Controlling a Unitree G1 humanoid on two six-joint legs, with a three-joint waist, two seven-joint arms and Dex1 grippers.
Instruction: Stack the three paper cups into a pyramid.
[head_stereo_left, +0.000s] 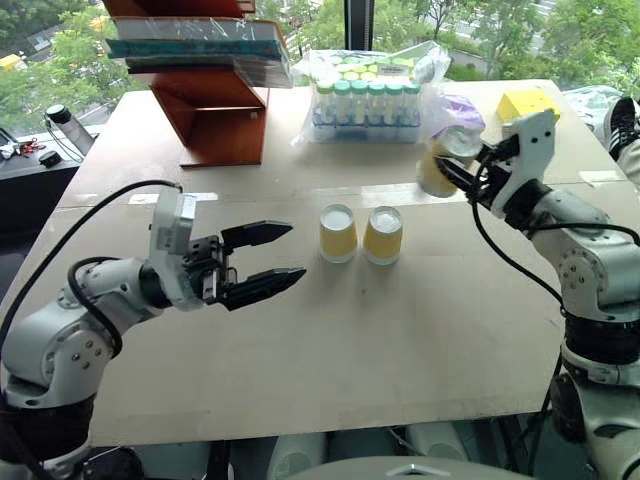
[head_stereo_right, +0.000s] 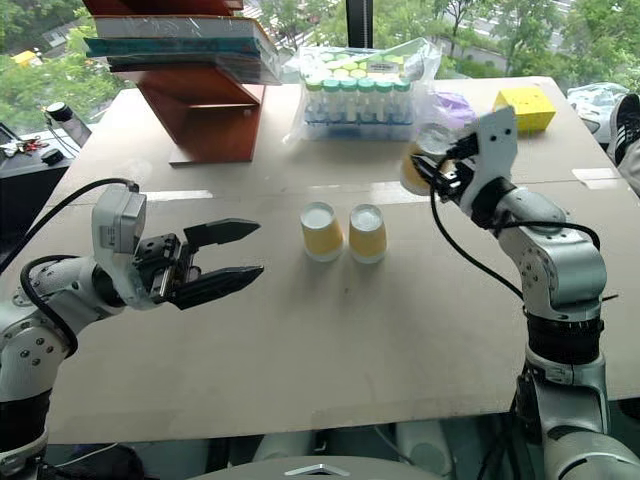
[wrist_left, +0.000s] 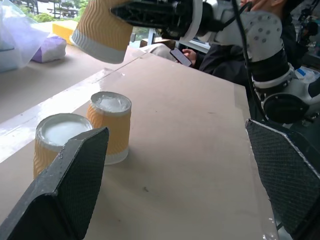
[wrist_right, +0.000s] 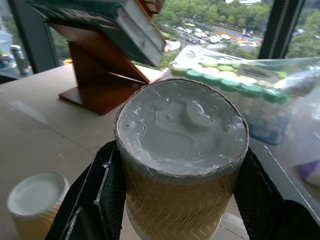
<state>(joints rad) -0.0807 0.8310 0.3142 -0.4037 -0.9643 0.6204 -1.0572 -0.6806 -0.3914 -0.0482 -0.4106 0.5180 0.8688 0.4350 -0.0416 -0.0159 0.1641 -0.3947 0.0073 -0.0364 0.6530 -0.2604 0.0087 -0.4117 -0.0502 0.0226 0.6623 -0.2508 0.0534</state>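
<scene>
- The big beige table (head_stereo_left: 400, 340) takes up most of the room, with all the action on its middle strip.
- At the back left there's a reddish-brown wooden stand (head_stereo_left: 215, 115) with a stack of books (head_stereo_left: 195, 40) lying on top of it.
- Next to that, toward the back middle, sits a clear plastic bag of green-capped bottles (head_stereo_left: 368, 100), and off at the far right corner a yellow box (head_stereo_left: 527, 103).
- The left gripper (head_stereo_left: 275, 257) hangs level over the table, pointing toward the cups, fingers wide apart and nothing in them.
- The right gripper (head_stereo_left: 452, 170) is up in the air over the right side of the table, clamped on one paper cup (wrist_right: 182, 165). That cup is upside down, white base up, clear of the table and a bit tilted.
- The other two paper cups (head_stereo_left: 338, 232) (head_stereo_left: 383, 235) stand upside down on the table, right beside each other around the middle, between the two grippers. Can't tell if they actually touch.
</scene>
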